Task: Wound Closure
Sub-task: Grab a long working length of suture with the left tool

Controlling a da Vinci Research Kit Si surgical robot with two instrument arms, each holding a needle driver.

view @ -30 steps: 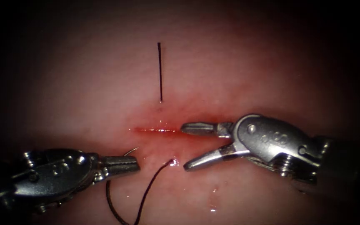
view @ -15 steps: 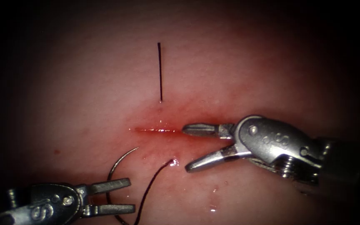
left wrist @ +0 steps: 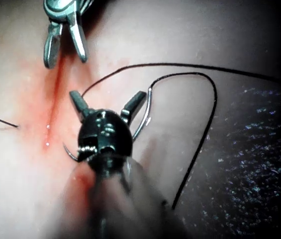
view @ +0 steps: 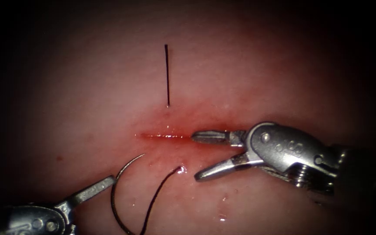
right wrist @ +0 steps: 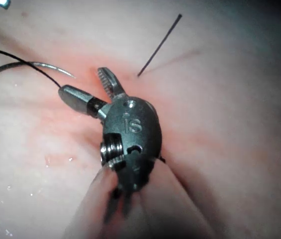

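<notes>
The needle point(view: 117, 191) lies free on the tissue point(view: 262, 74) below the cut point(view: 164, 135), arc upright, beside the left pincer point(view: 109, 180), open and empty; the right pincer point(view: 196, 156) gapes empty, farther off.

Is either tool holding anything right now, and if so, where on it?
Nothing is held. The left tool is open beside the needle, which lies loose on the tissue below the cut. The right tool is open and empty.

Needle point(view: 119, 196) and thread point(view: 159, 196) lie between both pincers, thread end sticking out of tissue point(view: 262, 65) above cut point(view: 164, 135)
</notes>
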